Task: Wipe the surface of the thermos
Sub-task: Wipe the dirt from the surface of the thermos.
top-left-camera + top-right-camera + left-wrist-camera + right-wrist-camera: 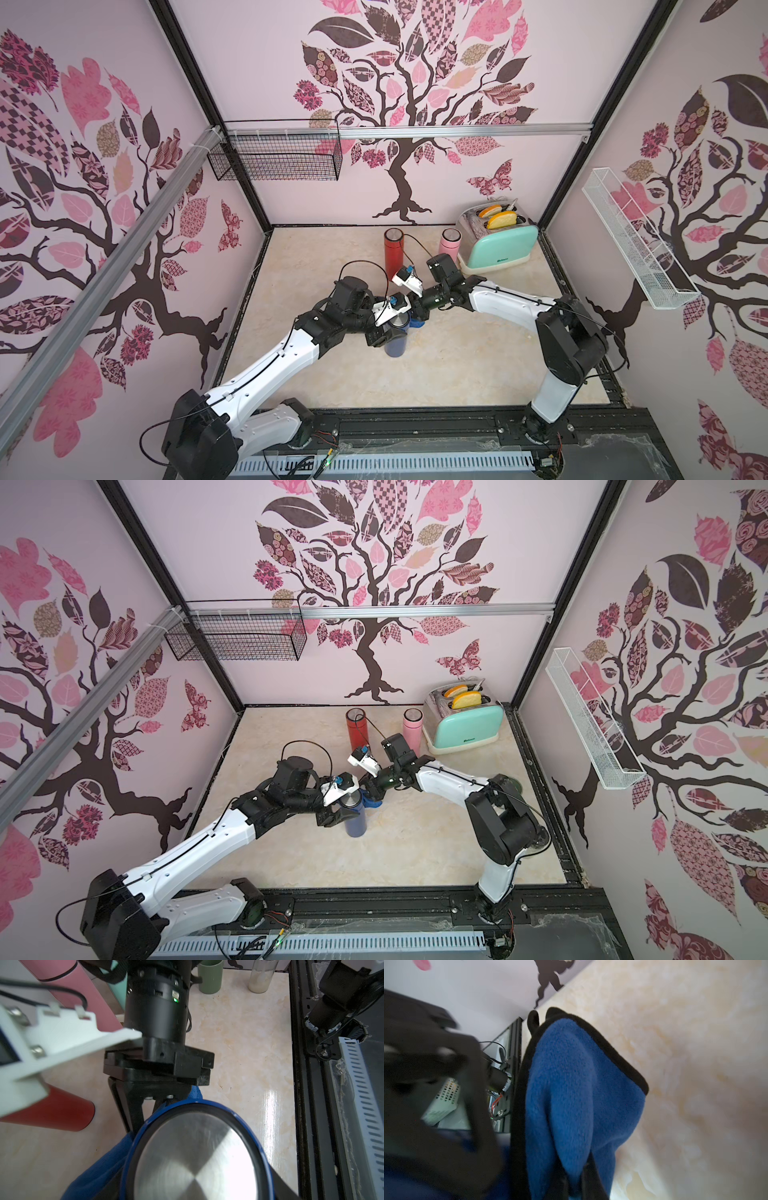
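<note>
Up on the back wall, your black basket hangs empty, as far as you can see. Below it, at the middle of the table, your left gripper stands partly open round the body of the thermos. You can take that as a steadying hold. The steel lid fills the lower middle of the left wrist view.

The thermos stands upright, long axis vertical, with a red bottle well behind it. Just right of it, your right gripper is pinched fully closed on a blue cloth. The cloth touches the thermos high on its wall, on the side facing the right arm.

Your next stroke turns on that contact. The thermos lies just left of those fingers, so the right arm is the one to wipe, likely down the wall or round it, while the left holds. Watch the sideways push, since a tall thermos could tip.

Farther right stands a pink bottle, then a toaster with two bread slices in its slots. On the right wall, the white rack looks empty.
</note>
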Robot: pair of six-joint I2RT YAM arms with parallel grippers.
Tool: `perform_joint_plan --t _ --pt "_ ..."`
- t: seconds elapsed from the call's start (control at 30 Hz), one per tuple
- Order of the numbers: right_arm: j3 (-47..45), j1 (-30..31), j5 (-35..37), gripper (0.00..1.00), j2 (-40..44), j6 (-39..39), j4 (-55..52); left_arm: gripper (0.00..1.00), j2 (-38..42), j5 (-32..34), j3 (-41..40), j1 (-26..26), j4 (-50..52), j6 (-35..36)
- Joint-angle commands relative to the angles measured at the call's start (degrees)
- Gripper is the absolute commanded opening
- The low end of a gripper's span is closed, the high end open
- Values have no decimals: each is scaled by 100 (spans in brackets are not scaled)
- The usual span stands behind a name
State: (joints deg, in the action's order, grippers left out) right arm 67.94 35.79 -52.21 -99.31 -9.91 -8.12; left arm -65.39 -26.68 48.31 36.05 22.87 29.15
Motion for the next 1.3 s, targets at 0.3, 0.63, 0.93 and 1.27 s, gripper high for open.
perform_joint_plan --t 0.3,0.63,0.93,1.27 --pt "266 174 -665 0 -811 -188 -621 0 1 434 -14 -17 -276 -19" --pt "-306 174 1568 0 -415 522 -393 0 -115 1059 -170 18 -547 -949" --pt "-997 174 2292 0 657 1425 87 0 211 2220 -1011 430 -1912 -1878" --pt "-1252 215 1618 0 611 2021 843 0 303 2901 -1789 618 -3610 -2098"
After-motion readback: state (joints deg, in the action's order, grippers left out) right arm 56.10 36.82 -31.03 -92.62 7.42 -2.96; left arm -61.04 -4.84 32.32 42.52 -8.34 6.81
